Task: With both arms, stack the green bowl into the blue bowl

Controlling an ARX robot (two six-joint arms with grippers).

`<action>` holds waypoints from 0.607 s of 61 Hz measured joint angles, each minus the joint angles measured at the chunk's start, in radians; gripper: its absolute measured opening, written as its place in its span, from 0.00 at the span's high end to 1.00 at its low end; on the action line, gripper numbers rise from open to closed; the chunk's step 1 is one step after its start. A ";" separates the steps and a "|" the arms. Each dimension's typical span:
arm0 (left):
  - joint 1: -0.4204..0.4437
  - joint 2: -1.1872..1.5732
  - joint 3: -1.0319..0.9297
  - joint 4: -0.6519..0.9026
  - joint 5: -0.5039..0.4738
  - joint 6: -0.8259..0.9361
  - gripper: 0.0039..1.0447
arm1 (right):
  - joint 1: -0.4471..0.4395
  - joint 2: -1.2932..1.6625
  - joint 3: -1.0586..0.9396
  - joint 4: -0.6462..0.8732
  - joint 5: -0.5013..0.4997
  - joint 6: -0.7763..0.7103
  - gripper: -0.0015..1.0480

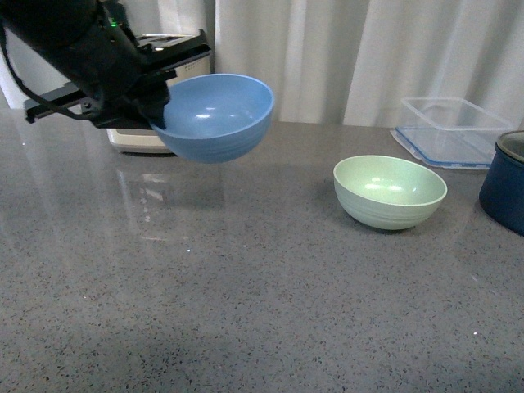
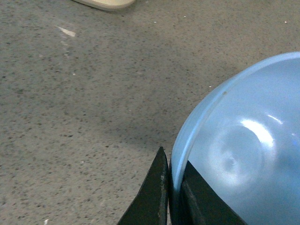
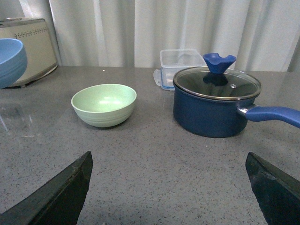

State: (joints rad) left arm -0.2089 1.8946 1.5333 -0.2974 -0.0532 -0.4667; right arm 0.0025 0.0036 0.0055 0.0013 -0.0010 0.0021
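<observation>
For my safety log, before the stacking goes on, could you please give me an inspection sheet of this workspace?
Surface: grey speckled counter, glossy.
Job's things: blue bowl held in the air, off the counter; green bowl upright on the counter, nothing inside.
Clutter: navy pot with a glass lid, clear container behind it, cream appliance at the back.
Grippers: left gripper shut on the blue bowl's rim; right gripper open, holding nothing.
Cables: thin black cable by the left arm, away from both bowls.
Surroundings: pale curtains behind the counter.
</observation>
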 joint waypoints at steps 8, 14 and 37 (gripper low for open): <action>-0.023 0.070 0.065 -0.017 -0.006 -0.011 0.97 | 0.000 0.000 0.000 0.000 0.000 0.000 0.10; -0.038 0.128 0.101 -0.039 -0.015 -0.016 0.97 | 0.000 0.000 0.000 0.000 0.000 0.000 0.10; -0.100 0.263 0.246 -0.103 -0.015 -0.035 0.97 | 0.000 0.000 0.000 0.000 0.000 0.000 0.10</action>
State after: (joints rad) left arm -0.3088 2.1574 1.7790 -0.4000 -0.0681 -0.5014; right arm 0.0025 0.0036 0.0055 0.0013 -0.0010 0.0021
